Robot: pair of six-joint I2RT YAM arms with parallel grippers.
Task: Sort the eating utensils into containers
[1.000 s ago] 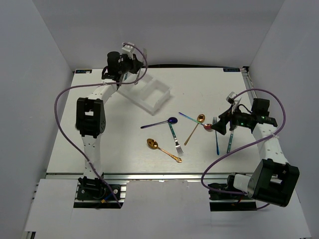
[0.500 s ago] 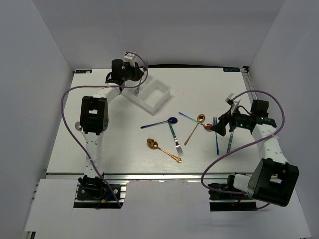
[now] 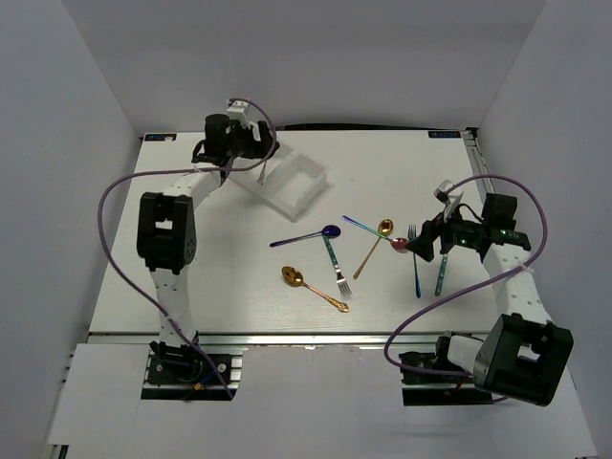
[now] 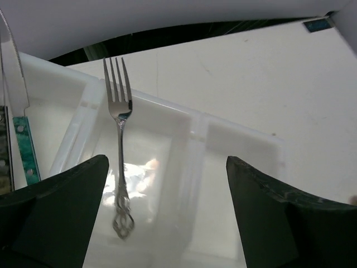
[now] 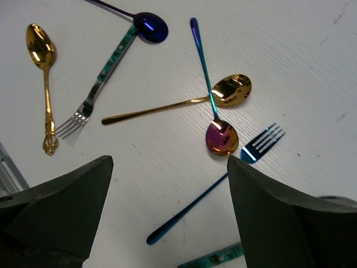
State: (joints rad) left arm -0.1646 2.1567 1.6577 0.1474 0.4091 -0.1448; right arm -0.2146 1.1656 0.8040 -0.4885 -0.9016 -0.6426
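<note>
My left gripper (image 4: 167, 218) hangs open over the white tray (image 4: 196, 135), the containers. A silver fork (image 4: 119, 146) with an ornate handle is in the middle compartment, free of both fingers. A knife with a teal handle (image 4: 23, 146) lies in the compartment to its left. From above, this gripper (image 3: 252, 145) sits at the tray's (image 3: 304, 188) far left end. My right gripper (image 5: 167, 218) is open and empty above a blue fork (image 5: 218, 183), beside an iridescent spoon (image 5: 221, 137). Around them lie a plain gold spoon (image 5: 184, 103), a teal-handled fork (image 5: 101, 77), a dark blue spoon (image 5: 150, 27) and an ornate gold spoon (image 5: 41, 67).
A teal utensil handle (image 5: 218, 258) lies just under the right gripper (image 3: 426, 241). The loose utensils spread from the ornate gold spoon (image 3: 314, 288) to the teal-handled piece (image 3: 441, 273). White walls close in the table on three sides.
My left gripper has opened and let go of the silver fork over the tray. The right arm has barely moved.
</note>
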